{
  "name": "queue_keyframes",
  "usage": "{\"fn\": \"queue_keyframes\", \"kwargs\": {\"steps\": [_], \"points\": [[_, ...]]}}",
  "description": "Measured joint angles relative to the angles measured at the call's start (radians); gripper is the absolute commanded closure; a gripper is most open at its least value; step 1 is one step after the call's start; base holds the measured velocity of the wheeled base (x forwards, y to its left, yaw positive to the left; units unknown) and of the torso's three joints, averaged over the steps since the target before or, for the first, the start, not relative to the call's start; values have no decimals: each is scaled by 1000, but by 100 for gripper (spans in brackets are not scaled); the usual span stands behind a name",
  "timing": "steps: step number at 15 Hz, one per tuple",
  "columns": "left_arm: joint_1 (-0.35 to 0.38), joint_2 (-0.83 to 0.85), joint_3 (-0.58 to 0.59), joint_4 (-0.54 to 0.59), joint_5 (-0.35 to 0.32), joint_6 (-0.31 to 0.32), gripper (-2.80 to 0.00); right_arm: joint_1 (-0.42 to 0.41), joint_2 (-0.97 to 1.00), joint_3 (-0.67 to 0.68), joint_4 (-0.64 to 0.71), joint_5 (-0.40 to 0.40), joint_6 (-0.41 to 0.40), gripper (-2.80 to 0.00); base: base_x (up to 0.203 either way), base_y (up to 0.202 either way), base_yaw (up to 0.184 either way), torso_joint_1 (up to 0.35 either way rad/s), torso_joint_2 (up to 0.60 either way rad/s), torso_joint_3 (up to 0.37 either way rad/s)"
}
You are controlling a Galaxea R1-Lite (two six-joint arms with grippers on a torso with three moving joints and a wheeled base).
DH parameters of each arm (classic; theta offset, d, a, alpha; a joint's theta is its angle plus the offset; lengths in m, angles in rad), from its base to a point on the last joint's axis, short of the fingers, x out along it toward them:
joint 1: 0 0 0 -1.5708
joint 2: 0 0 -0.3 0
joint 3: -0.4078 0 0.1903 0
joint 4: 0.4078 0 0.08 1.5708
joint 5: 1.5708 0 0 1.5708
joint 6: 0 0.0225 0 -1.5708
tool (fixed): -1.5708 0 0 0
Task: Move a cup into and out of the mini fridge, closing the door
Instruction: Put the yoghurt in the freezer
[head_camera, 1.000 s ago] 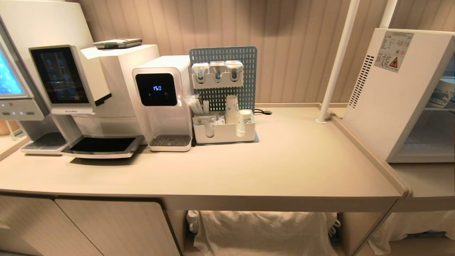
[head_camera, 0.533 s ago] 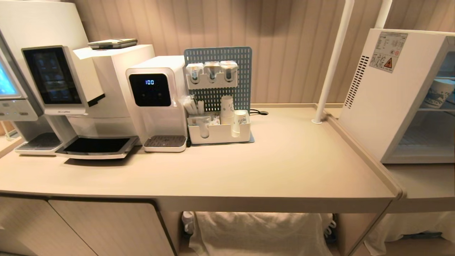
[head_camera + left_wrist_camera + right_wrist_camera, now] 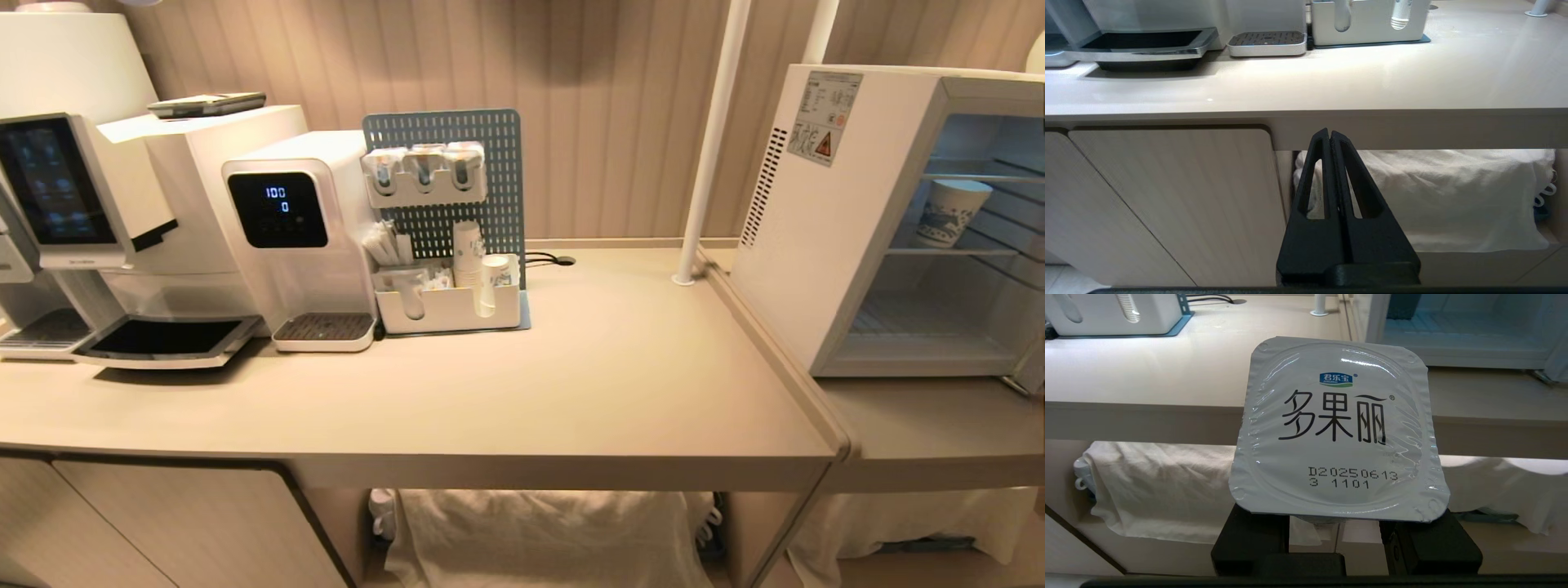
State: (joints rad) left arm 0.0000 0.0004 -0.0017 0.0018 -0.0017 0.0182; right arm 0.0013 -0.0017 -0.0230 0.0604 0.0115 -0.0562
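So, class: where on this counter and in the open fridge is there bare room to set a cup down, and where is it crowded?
Free: the broad counter between the white organiser tray and the fridge; the fridge's bottom shelf. Crowded: the back left, where the coffee machine, water dispenser and tray stand side by side. The upper shelf holds a paper cup.

left gripper [image 3: 1330, 134]: fingers pressed together | below counter [image 3: 1306, 87] edge | white cloth [image 3: 1453, 196] behind

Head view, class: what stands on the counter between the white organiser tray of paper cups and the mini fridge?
Only a white pole rises there, near the mini fridge; the counter beside the organiser tray is otherwise bare, as the head view shows.
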Motion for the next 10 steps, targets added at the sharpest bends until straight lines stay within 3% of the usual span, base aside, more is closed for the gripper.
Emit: {"fn": "queue_keyframes", "kwargs": {"steps": [10], "points": [[0,0,0,-1,0,0,0,0,0,0,2,0,1,0,0,-194,-1,3,2,1]]}}
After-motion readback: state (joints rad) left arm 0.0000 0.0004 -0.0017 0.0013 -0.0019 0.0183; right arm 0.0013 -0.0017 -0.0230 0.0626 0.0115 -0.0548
